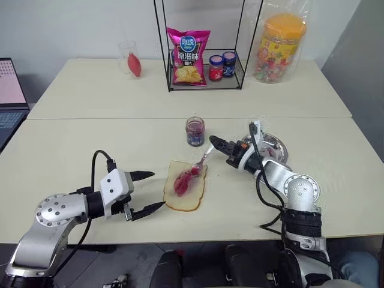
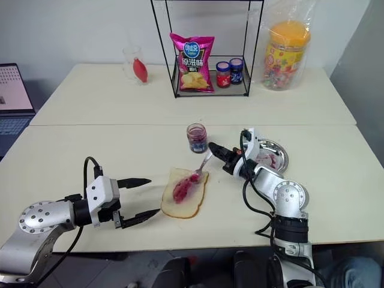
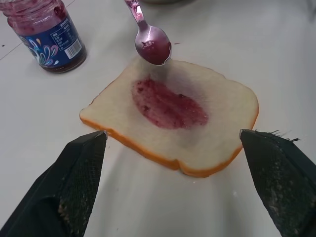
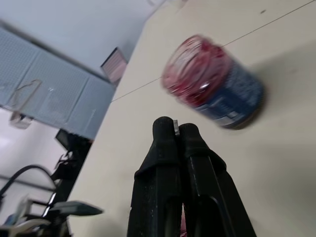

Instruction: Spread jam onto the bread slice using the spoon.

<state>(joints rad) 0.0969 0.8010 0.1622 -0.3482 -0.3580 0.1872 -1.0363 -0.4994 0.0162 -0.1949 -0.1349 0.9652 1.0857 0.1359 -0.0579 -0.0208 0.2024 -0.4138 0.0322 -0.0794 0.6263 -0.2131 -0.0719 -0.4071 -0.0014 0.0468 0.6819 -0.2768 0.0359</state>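
Silvery and slim, the spoon (image 1: 202,161) sits pinched by its handle in my right gripper (image 1: 217,143), bowl over the bread slice (image 1: 185,186); it is light, stiff, probably slippery. Left wrist view: the jam (image 3: 168,104) smears soft bread between my left gripper's (image 3: 173,140) wide-apart fingers.
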